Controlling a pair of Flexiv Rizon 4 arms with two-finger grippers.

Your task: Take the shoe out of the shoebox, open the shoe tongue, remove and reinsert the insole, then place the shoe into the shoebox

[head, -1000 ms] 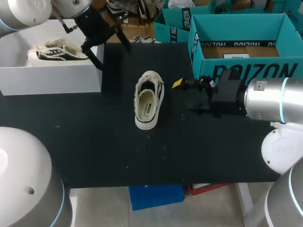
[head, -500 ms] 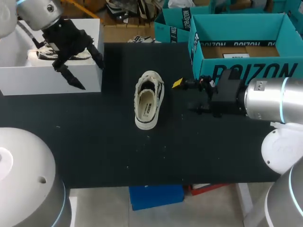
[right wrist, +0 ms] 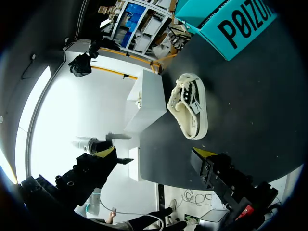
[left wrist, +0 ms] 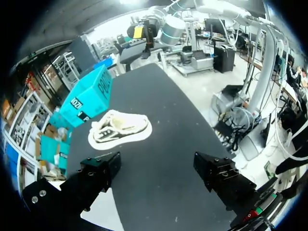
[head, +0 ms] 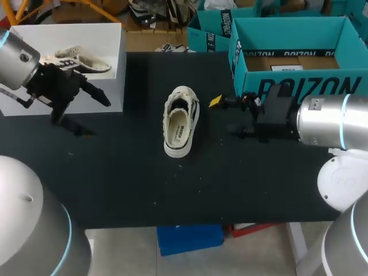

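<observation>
Two-arm shoe-handling bench, seen from the head and both wrist cameras.

The shoe [head: 181, 121], a pale canvas sneaker with dark side trim, stands upright on its sole near the middle of the black table [head: 144, 184]. Its long axis runs near to far, and the printed insole shows through its opening. Nothing touches it.

The left gripper [head: 99, 118] hovers over the table's left part, just in front of the near wall of the white box [head: 86, 92] and well apart from the shoe. Its jaws are spread wide and hold nothing. In the left wrist view, the fingers [left wrist: 98, 171] stand far apart, with bare tabletop between them and the shoe [left wrist: 120, 127] ahead.

The right gripper [head: 224, 118] hovers tilted just right of the shoe, pointing toward it. Its jaws are released and empty. In the right wrist view, the yellow-tipped fingers [right wrist: 107, 152] are set wide, with the shoe [right wrist: 190, 110] ahead and clear of both tips.

The white box sits at the far left and holds a second shoe [head: 77, 59]. The teal shoebox [head: 299, 86] stands open at the far right, behind the right gripper.
</observation>
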